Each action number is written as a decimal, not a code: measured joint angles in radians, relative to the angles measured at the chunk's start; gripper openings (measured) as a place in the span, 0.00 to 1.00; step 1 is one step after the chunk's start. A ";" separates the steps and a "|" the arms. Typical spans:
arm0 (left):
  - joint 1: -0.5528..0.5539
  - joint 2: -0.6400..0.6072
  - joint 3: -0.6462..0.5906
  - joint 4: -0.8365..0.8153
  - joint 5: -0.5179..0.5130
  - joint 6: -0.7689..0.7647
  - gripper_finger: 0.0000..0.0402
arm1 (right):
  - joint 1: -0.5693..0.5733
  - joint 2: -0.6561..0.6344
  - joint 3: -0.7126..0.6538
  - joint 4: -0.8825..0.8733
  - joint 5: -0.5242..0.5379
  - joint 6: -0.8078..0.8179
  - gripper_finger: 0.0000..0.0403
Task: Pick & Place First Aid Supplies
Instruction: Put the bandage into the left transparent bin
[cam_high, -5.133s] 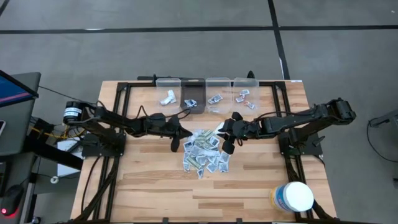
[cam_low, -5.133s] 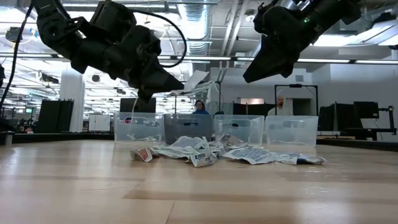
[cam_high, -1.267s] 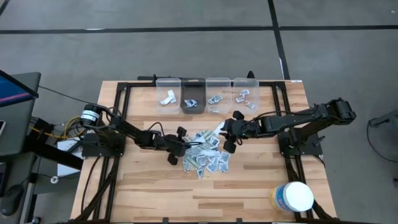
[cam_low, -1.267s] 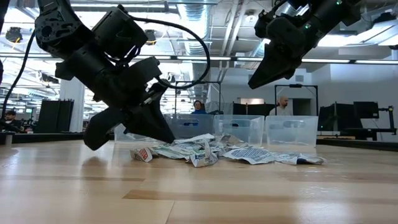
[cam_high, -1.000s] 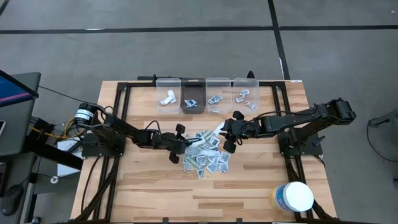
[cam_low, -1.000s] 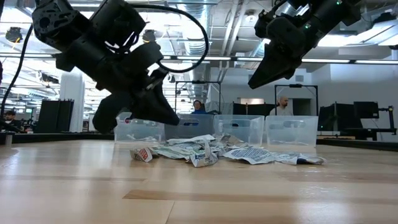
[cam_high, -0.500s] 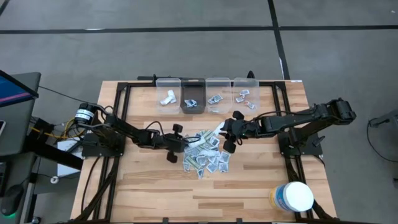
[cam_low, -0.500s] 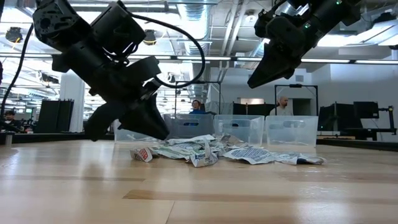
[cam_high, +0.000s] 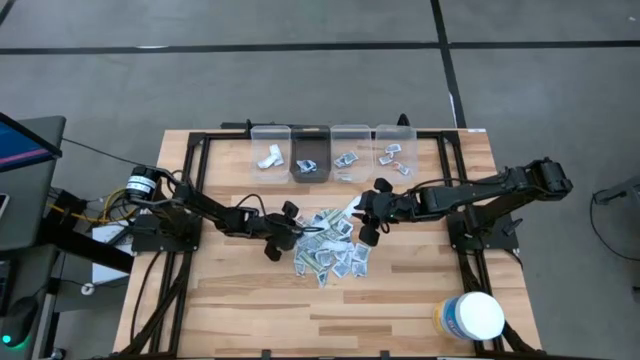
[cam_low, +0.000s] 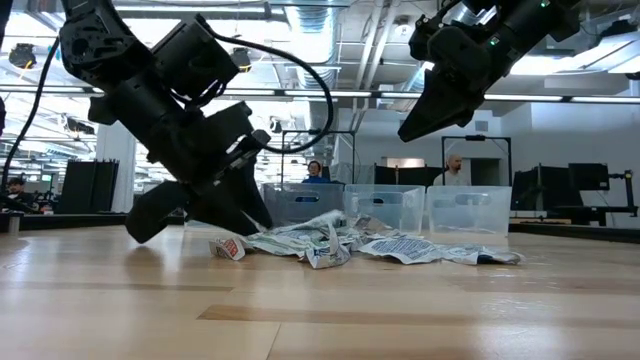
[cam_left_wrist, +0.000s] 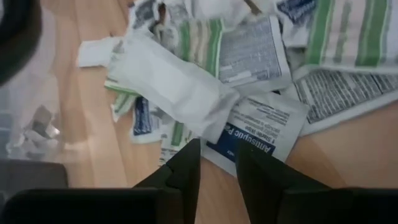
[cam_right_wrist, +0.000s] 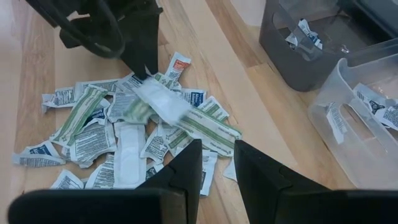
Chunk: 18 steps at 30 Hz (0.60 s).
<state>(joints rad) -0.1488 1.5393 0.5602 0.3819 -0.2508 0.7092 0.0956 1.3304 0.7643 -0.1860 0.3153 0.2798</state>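
Observation:
The first aid supplies (cam_high: 330, 248) lie in a loose pile of small printed paper packets at mid-table, also seen as packets (cam_low: 340, 240) in the low view. My left gripper (cam_left_wrist: 217, 163) is low at the pile's left edge (cam_high: 287, 238), slanting down toward the table's right. It is open by a narrow gap with bare wood between its fingers. Just beyond its tips lie a blue-printed packet (cam_left_wrist: 249, 134) and a long white packet (cam_left_wrist: 180, 87). My right gripper (cam_right_wrist: 217, 160) hangs well above the pile's far right side (cam_low: 410, 125), open by a narrow gap and holding nothing.
Several small bins stand in a row along the far edge: a clear one (cam_high: 270, 148), a dark one (cam_high: 310, 160) and two more clear ones (cam_high: 350, 152), each holding a few packets. A white round tub (cam_high: 470, 318) with a yellow label stands at the near right corner.
My left gripper, raised beside the pile a second ago, has come down toward the table at the pile's left edge and shifted slightly toward the table's left. The pile looks unchanged.

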 joint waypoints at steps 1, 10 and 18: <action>-0.001 0.004 0.000 0.003 0.000 0.001 0.25 | 0.000 0.000 0.000 0.000 0.000 0.000 0.22; -0.007 0.015 0.000 0.050 0.017 0.003 0.25 | -0.015 0.000 0.000 -0.001 0.000 -0.002 0.22; 0.000 0.015 0.000 0.061 0.023 0.019 0.25 | -0.027 0.000 0.000 -0.001 0.000 -0.022 0.22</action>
<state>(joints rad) -0.1488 1.5547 0.5602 0.4424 -0.2274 0.7279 0.0685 1.3304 0.7639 -0.1867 0.3157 0.2583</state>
